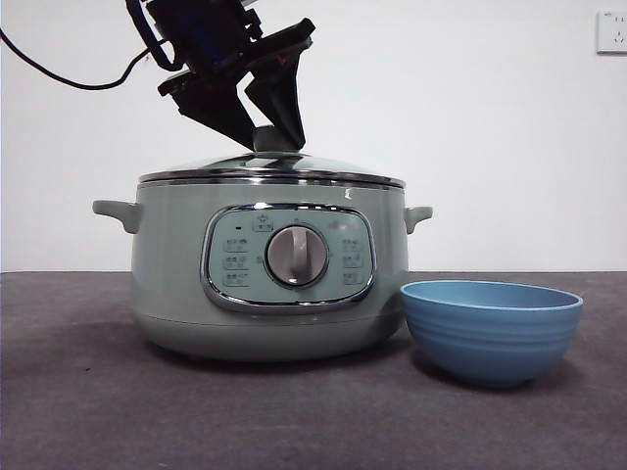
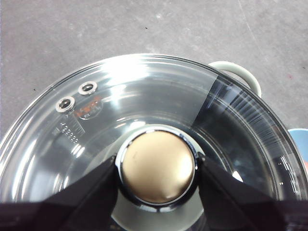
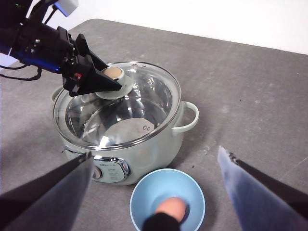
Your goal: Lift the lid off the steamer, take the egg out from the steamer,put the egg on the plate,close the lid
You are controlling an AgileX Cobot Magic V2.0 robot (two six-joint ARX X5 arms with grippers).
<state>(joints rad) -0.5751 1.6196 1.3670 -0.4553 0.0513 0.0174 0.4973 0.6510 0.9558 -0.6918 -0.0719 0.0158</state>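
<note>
The pale green steamer stands on the table with the glass lid seated on it. My left gripper comes down from above, and in the left wrist view its jaws press on both sides of the lid's knob. The egg lies in the blue bowl next to the steamer. My right gripper is open and empty, high above the bowl and steamer. The left gripper also shows in the right wrist view.
The blue bowl stands right of the steamer and nearly touches it. The steamer's side handles stick out. A grey mat covers the table, with a white wall behind.
</note>
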